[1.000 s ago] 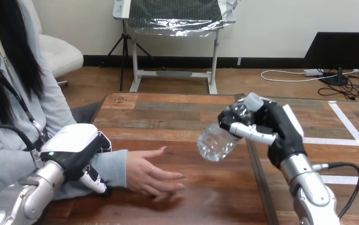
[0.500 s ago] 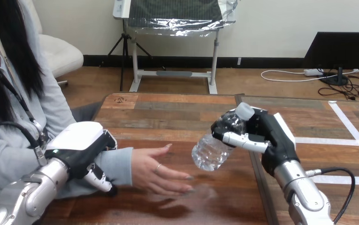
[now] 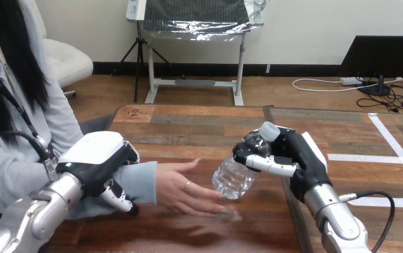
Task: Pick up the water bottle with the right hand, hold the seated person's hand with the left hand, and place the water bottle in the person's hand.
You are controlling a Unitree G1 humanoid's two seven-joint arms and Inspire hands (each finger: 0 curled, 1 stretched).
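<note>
My right robot hand (image 3: 299,158) curls round the tilted clear plastic water bottle (image 3: 234,176), its base at the fingertips of the person's open hand (image 3: 180,187), while my left robot hand (image 3: 101,164) clasps their grey-sleeved forearm (image 3: 141,182) above the wooden table (image 3: 188,126).

Water bottle (image 3: 236,176): clear thin plastic, ribbed and crinkled, glossy with bright highlights. Cap (image 3: 269,130): pale matt plastic.
Right hand (image 3: 300,158): matt black body, smooth white shells with slight sheen.
Left hand (image 3: 96,152): broad white shell on back, smooth, satin; matt black beneath.
Left forearm (image 3: 36,216), right forearm (image 3: 336,221): silver metal, brushed look, soft shine.
Bench (image 3: 188,126): wood planks, mixed brown stain, grain visible, low gloss with faint reflections.
Tape strips (image 3: 367,157): white, matt.
Person's sleeve (image 3: 138,182): grey knit cloth, soft, matt.
</note>
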